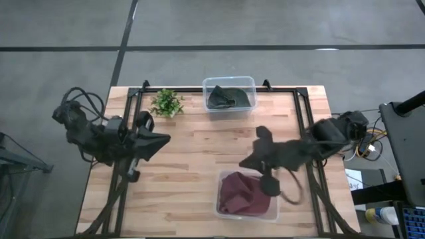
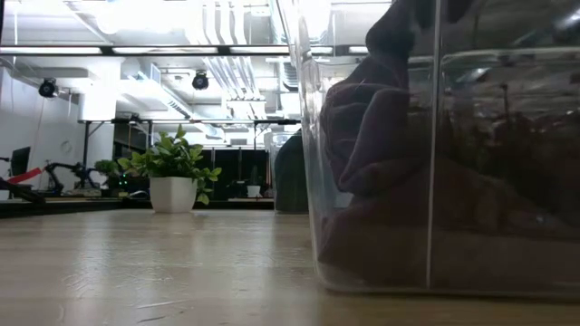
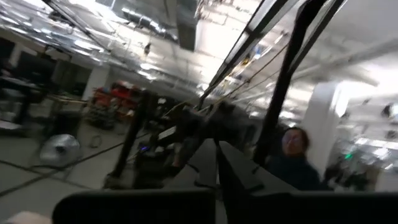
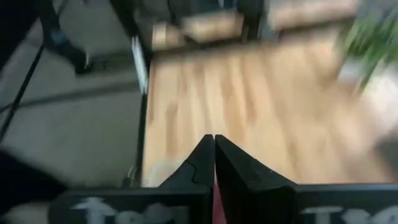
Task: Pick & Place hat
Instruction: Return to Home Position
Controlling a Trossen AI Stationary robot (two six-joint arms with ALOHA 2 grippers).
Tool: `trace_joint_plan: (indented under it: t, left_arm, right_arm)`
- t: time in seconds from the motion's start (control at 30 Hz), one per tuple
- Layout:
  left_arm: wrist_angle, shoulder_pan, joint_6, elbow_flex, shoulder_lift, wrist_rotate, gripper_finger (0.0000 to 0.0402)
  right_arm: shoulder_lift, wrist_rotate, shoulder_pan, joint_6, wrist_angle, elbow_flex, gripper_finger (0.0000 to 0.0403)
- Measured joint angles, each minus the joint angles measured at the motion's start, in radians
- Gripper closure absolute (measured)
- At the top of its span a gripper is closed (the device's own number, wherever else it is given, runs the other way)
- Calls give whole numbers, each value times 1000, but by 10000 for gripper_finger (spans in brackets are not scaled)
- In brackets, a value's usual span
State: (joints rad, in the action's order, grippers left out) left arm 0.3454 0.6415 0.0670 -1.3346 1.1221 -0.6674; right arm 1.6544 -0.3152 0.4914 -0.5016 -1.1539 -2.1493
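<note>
While it lies crumpled, the maroon cap [image 1: 240, 191] fills a clear bin [image 1: 268, 214].

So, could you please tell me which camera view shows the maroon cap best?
The high view: the maroon cap lies crumpled in the clear bin, seen almost whole from above. The low view shows it close up through the bin's wall, but cut off by the frame. Neither wrist view shows it clearly.
</note>
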Motion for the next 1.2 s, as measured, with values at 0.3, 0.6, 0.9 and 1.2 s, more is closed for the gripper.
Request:
trace_joint_plan:
  t: [0.3,0.6,0.9,1.2]
  left_arm:
    - [-397,-14,-17,4,-101,59,400]
    - [-459,-23,64,120,-274,89,401]
    - [-530,-22,58,259,-445,89,401]
    - [-513,-23,63,485,-559,82,401]
  right_arm:
    - [-153,-185,80,113,208,222,394]
    - [-371,-184,91,156,482,501,394]
    - [-587,-181,91,147,309,648,394]
    - [-769,-182,91,61,346,902,394]
